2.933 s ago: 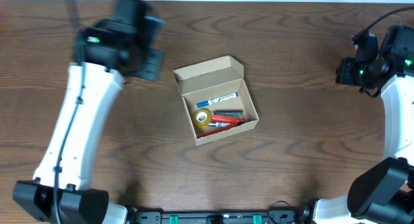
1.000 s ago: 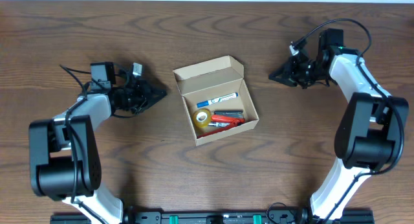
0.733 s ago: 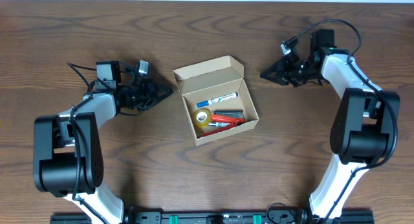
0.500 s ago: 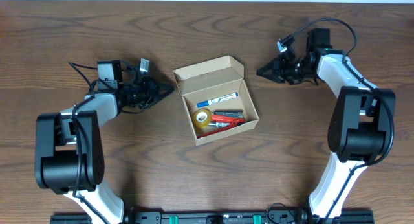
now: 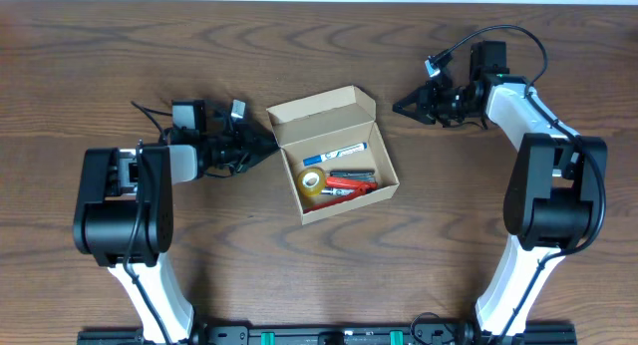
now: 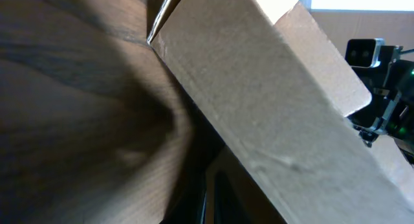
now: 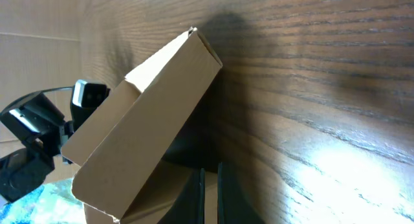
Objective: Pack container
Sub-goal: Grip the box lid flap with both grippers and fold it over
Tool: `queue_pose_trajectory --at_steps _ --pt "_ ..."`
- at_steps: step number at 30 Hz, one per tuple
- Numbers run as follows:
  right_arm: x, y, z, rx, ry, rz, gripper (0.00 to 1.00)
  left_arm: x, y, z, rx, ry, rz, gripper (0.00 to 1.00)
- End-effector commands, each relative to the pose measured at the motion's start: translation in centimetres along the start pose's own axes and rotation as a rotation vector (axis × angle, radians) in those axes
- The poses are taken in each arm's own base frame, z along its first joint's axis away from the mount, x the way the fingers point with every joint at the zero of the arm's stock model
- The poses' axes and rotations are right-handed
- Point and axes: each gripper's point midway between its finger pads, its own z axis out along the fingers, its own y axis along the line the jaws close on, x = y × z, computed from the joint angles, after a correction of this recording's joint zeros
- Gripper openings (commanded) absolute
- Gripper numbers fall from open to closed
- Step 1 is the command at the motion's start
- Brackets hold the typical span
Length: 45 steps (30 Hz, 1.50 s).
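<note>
The container (image 5: 324, 114) is a small tan cardboard box at the table's middle, its flap lid standing open at the back. Inside lie a blue-and-white marker (image 5: 339, 152), a yellow tape roll (image 5: 312, 182) and red tools (image 5: 351, 183). My left gripper (image 5: 269, 143) is shut, low on the table, its tip at the box's left wall. The left wrist view (image 6: 207, 188) shows the cardboard (image 6: 278, 120) very close. My right gripper (image 5: 398, 108) is shut, a short way right of the lid. The right wrist view (image 7: 210, 182) shows the box (image 7: 149, 120) ahead.
The dark wooden table (image 5: 478, 235) surrounds the box. Both arms lie low and stretched out, the left arm (image 5: 189, 151) left of the box, the right arm (image 5: 498, 86) at the back right. Cables loop at both wrists.
Both arms came down and closed in on the box. The left gripper slid right up to the box's left wall. The right gripper slid left toward the lid.
</note>
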Motion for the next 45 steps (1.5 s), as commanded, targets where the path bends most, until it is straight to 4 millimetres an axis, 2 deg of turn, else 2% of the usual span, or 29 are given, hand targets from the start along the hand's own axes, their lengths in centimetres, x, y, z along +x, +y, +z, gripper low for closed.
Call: queue_pose_trajectory --at_steps 1,11,19,30,39,45 --pt "0.4 0.1 1.2 -0.039 0.031 0.018 0.01 0.3 -0.5 0.4 0.026 0.018 -0.011 0.06" --pt "1.7 -1.0 4.3 -0.095 0.094 0.068 0.01 -0.6 -1.3 0.4 0.043 0.0 0.01 0.06" --pt "2.3 -1.3 5.5 -0.109 0.117 0.07 0.01 -1.8 -3.0 0.7 0.057 -0.01 0.06 0.06" --pt "1.6 0.3 5.3 -0.195 0.104 0.054 0.01 -2.4 -6.1 1.9 0.091 0.016 0.126 0.06" --pt "0.8 1.4 4.7 -0.194 0.114 0.042 0.01 -1.8 -6.6 1.8 0.124 0.048 0.133 0.06" --pt "1.2 1.0 3.4 -0.05 0.169 -0.002 0.01 -1.6 -7.6 1.4 0.14 0.052 0.178 0.06"
